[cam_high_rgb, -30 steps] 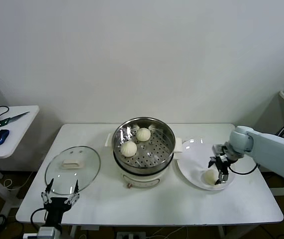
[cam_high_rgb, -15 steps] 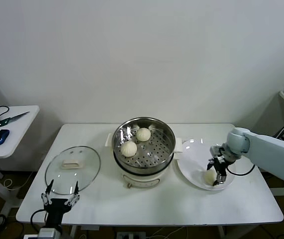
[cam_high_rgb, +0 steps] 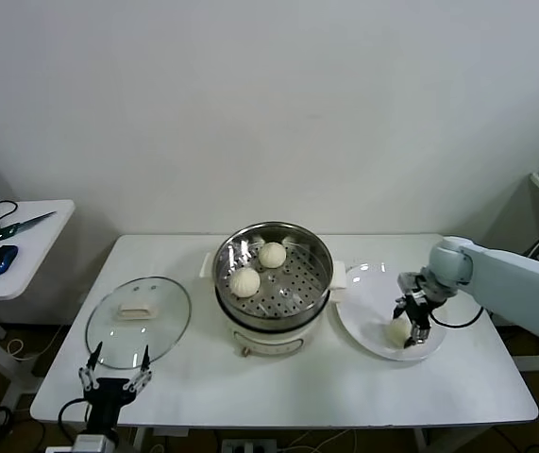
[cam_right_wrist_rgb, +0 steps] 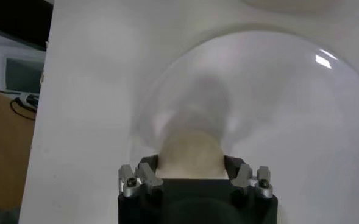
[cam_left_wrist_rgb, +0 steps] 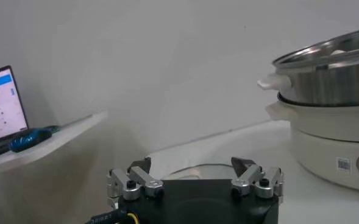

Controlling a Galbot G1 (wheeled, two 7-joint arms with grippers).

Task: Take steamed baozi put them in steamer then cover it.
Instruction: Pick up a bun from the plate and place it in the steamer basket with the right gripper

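Baozi [cam_high_rgb: 399, 331] sits between my right hand's [cam_high_rgb: 411, 329] fingers on the plate [cam_high_rgb: 363, 293] near the counter's right edge, pinched; my left hand [cam_high_rgb: 113, 370] waits open

No readable text, brand or number found. Small square code label [cam_left_wrist_rgb: 342, 164] noted on white pot base [cam_left_wrist_rgb: 331, 137], not decipherable. Laptop screen [cam_left_wrist_rgb: 1, 105] shows blue and white blocks, lettering too small to be read.
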